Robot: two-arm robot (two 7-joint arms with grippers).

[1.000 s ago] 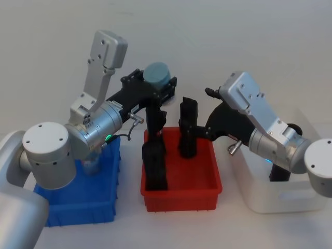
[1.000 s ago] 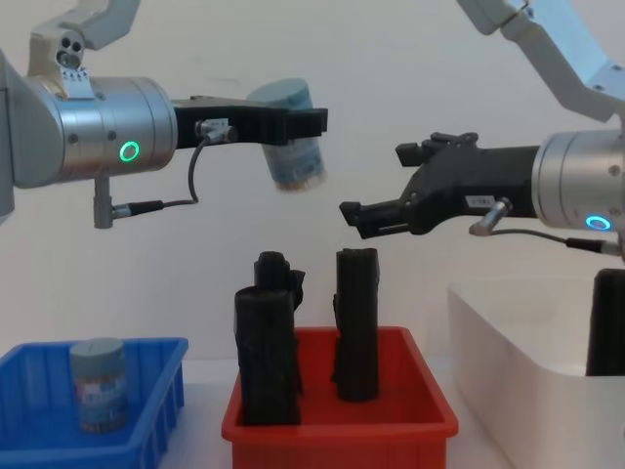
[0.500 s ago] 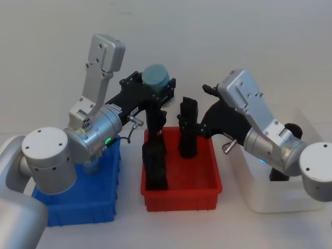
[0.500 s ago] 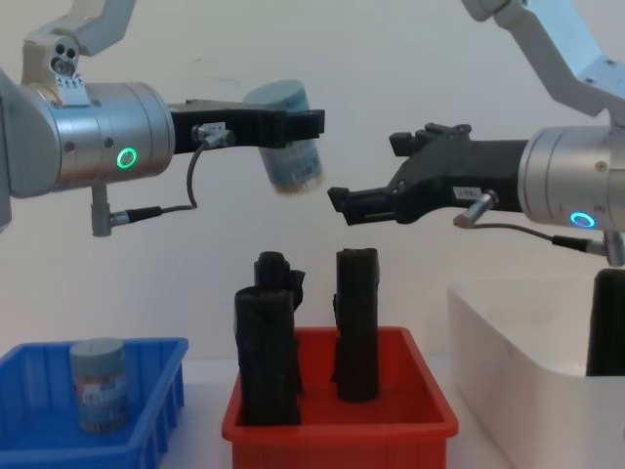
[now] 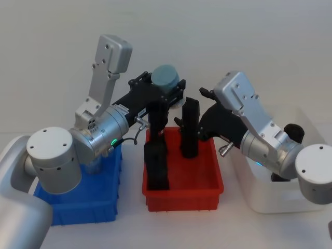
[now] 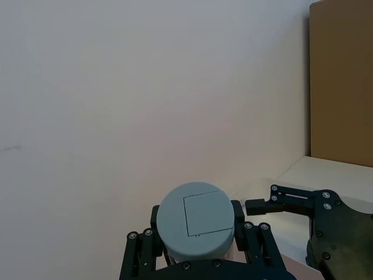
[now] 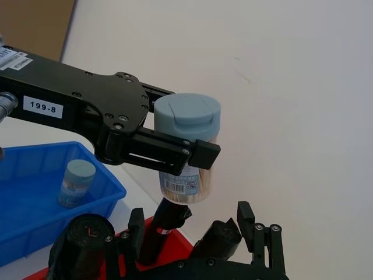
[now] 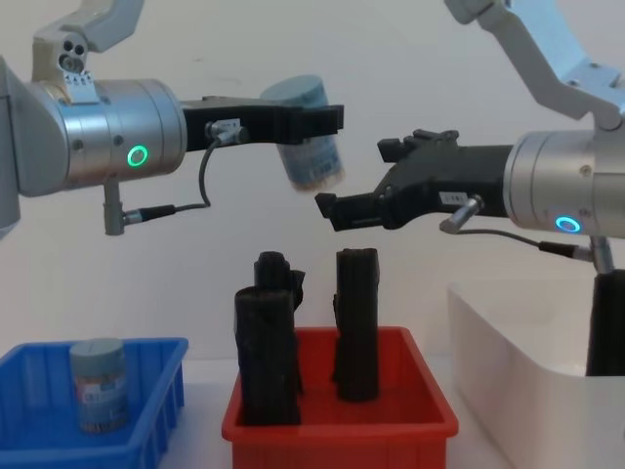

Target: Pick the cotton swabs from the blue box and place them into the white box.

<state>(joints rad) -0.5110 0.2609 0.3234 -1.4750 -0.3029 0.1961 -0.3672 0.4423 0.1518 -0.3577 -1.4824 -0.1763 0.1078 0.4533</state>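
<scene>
Gripping cotton swab jar (image 8: 314, 164) tight in left fingers (image 8: 327, 119), tilted, red box (image 8: 342, 426) far below them. Holding right fingers (image 8: 337, 207) spread wide just beside jar, a bit lower. Could knock jar loose w/ a bump, dropping it among black rolls (image 8: 266, 362).

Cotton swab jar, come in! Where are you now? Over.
Left gripper shut on cotton swab jar, up above red box. Right gripper open, close beside it, not touching. Second jar in blue box. Black rolls stand below.
</scene>
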